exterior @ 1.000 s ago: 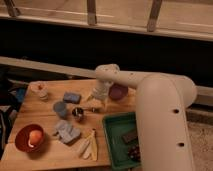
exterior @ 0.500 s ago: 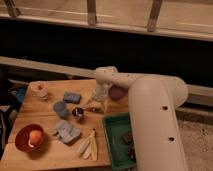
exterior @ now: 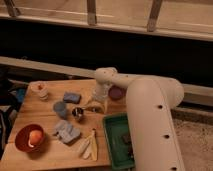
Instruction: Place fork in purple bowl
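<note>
My gripper (exterior: 95,105) hangs low over the middle of the wooden table (exterior: 45,160), pointing down, with its pale fingers spread and the end of a fork between them. The thin silvery fork (exterior: 88,108) appears to lie on the wood right at the fingertips, next to a small shiny metal cup (exterior: 77,112). The dark purple bowl (exterior: 116,93) stands just right of the gripper, at the table's back right. My arm partly hides it.
A red bowl (exterior: 25,140) holding an orange thing sits front left. A blue-grey cup (exterior: 60,107), blue sponge (exterior: 71,97), grey cloth (exterior: 66,132), half-peeled banana (exterior: 89,147) and white cup (exterior: 39,90) are spread about. A green tray (exterior: 112,145) is front right.
The arm still fills much of the right side. The gripper stays over the same spot near the metal cup, perhaps slightly lower.
</note>
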Controlling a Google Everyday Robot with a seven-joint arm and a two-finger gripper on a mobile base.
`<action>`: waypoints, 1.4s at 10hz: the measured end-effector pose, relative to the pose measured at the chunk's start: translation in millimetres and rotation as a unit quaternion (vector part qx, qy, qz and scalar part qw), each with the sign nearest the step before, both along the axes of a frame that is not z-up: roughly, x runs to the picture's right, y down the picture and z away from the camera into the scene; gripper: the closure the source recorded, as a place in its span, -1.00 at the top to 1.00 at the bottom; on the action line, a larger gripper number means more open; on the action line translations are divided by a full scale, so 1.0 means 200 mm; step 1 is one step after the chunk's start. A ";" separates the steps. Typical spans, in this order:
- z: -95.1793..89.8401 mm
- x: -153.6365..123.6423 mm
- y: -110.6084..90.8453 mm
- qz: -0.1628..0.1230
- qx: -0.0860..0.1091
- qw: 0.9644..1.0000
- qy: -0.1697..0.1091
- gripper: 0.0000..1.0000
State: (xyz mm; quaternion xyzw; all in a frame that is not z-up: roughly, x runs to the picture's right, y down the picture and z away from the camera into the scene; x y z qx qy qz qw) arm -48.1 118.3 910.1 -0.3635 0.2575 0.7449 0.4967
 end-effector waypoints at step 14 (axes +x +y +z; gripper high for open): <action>-0.09 -0.02 -0.11 0.024 0.024 0.999 -0.027 -1.00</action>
